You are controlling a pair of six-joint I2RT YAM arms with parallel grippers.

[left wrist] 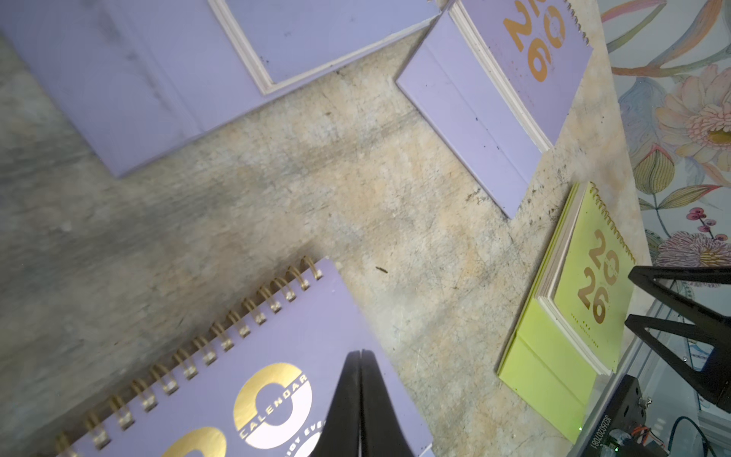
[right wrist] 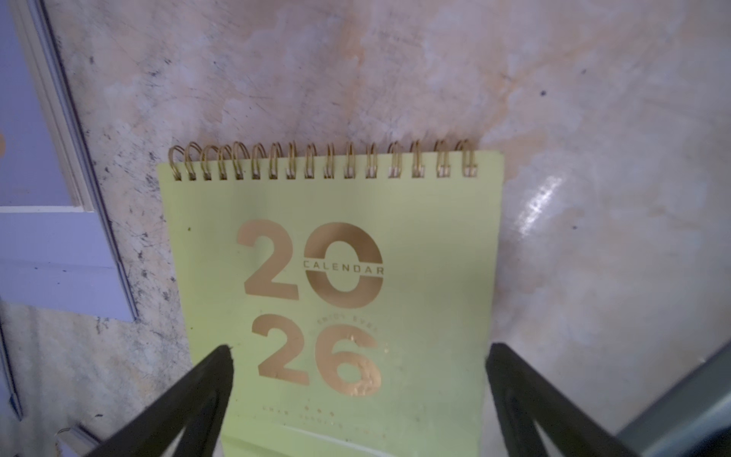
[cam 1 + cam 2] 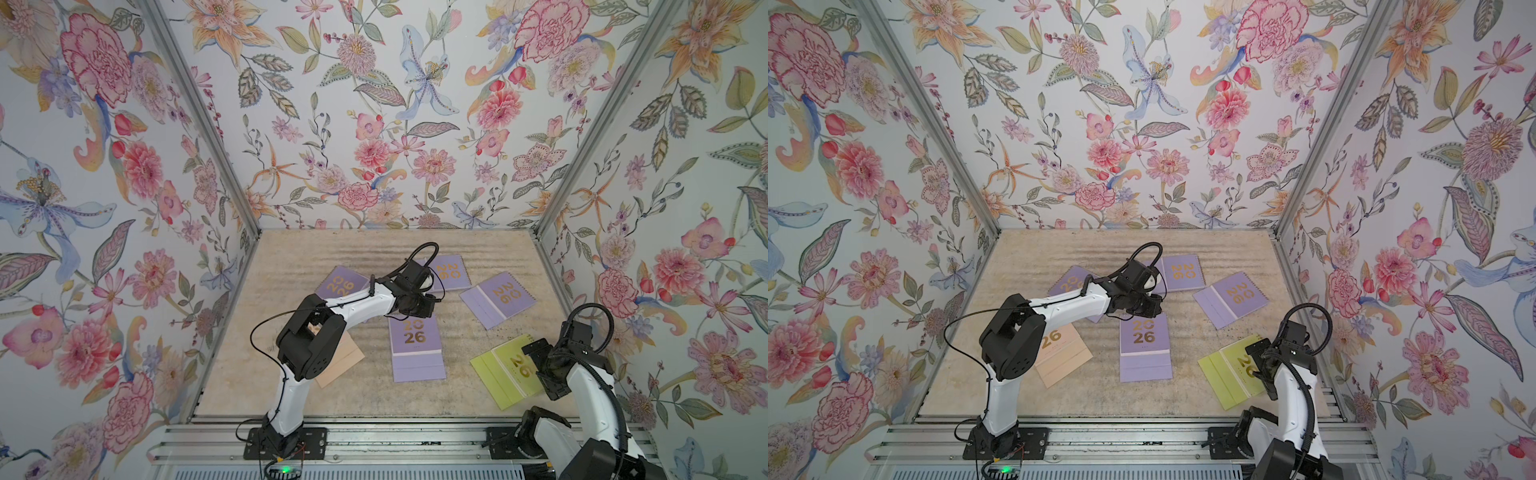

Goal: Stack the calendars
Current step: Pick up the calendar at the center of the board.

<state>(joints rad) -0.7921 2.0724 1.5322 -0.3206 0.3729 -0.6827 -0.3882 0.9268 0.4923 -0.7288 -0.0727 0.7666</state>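
Six calendars lie flat on the table [image 3: 316, 257]. In the middle is a lilac one [image 3: 415, 349], and my left gripper [image 3: 430, 305] hangs over its spiral end. The left wrist view shows that gripper [image 1: 360, 352] shut, with nothing between its tips, above the lilac cover [image 1: 237, 376]; whether it touches the cover I cannot tell. Other lilac calendars lie at the far left [image 3: 338, 284], back [image 3: 451, 272] and right [image 3: 496, 299]. The left arm partly covers a peach one [image 3: 1063, 353]. My right gripper [image 2: 358, 347] is open, its fingers either side of the yellow-green calendar [image 2: 415, 237], which is at the front right [image 3: 503, 374].
Floral walls [image 3: 124, 208] close in the table on the left, back and right. An aluminium rail [image 3: 395, 440] with both arm bases runs along the front edge. The back lilac calendar and the right one almost touch at a corner.
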